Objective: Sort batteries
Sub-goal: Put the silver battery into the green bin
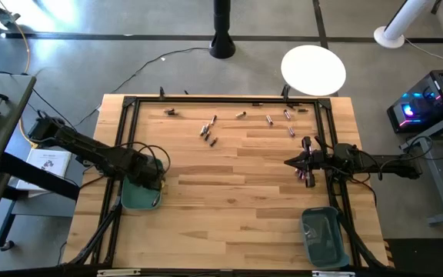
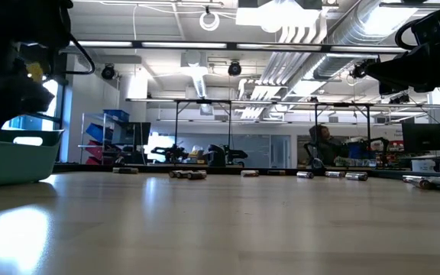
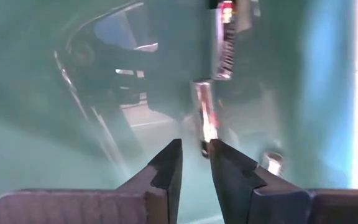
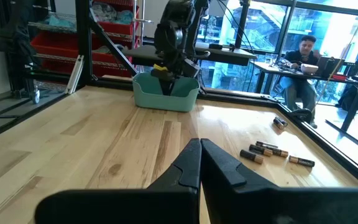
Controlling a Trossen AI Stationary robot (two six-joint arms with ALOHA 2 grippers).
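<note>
My left gripper (image 1: 151, 183) points down into a teal bin (image 1: 133, 198) at the table's left edge. Its fingers stand a little apart, open, with nothing between them (image 3: 196, 144). Just beyond the tips, two batteries lie in the bin, a silvery one (image 3: 224, 43) and a blurred one (image 3: 205, 118). Several batteries (image 1: 208, 129) lie loose along the table's far side, and more (image 1: 307, 175) lie beside my right gripper (image 1: 291, 161). That gripper waits level and shut (image 4: 199, 146) at the right edge.
A second teal bin (image 1: 321, 235) stands at the near right corner. A black frame (image 1: 229, 100) runs around the table's edges. Bare wood lies across the middle of the table (image 1: 229, 185). A person (image 4: 303, 53) sits at a desk beyond the table.
</note>
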